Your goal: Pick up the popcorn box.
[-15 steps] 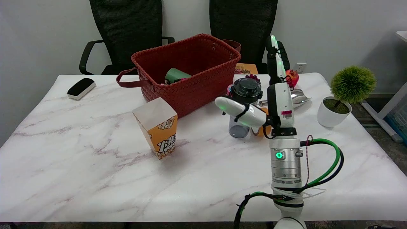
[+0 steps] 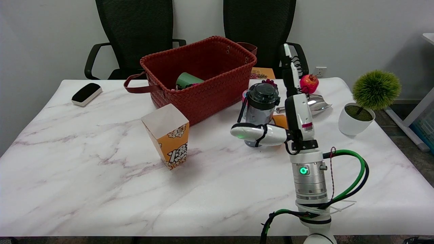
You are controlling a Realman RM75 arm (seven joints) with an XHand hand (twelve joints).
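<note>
your right hand hangs over the table with its fingers spread wide and nothing in them: the thumb sticks out toward nine o'clock, the other fingers point up toward twelve. the popcorn box stands upright on the marble, well apart from your hand, out at its nine o'clock. the box sits just beside the red woven basket, at the basket's seven o'clock. behind your thumb stands a clear bottle with a dark lid. at your hand's two o'clock lies a red fruit, and at three o'clock a small potted plant. a black-and-white eraser rests near the table's far edge, at ten o'clock.
</note>
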